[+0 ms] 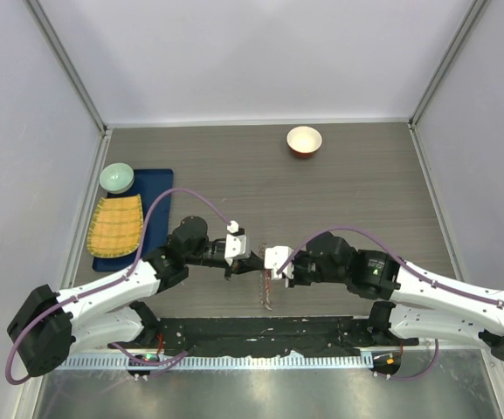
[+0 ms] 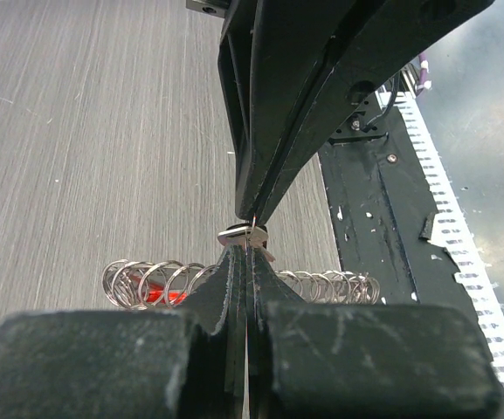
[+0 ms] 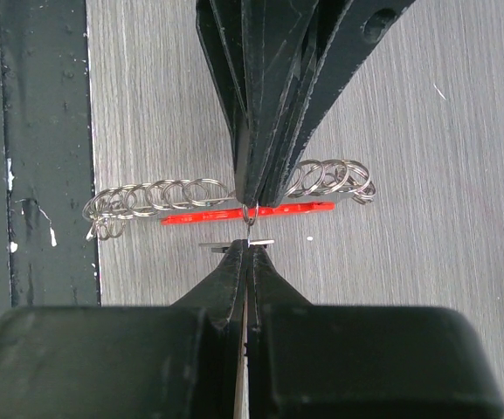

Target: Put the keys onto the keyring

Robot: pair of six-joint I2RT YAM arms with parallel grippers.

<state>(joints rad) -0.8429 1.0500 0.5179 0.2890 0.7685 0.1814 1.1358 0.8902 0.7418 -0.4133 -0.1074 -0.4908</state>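
Reaching inward, jaws shut tip-to-tip, near keyring [image 3: 201,216]

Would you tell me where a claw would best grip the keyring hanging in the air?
Probably the keyring by its red bar, from straight above, closing across its thin width: it is straight, while the rings alongside look loose.

The table [image 1: 365,192] is grey-brown with fine wood grain. The keyring [image 3: 234,214] has a red bar and silvery rings. The white bowl [image 1: 304,140] has a reddish-brown outside; the other bowl [image 1: 117,178] is pale green. The tray [image 1: 160,188] is blue, the woven mat [image 1: 117,225] yellow.
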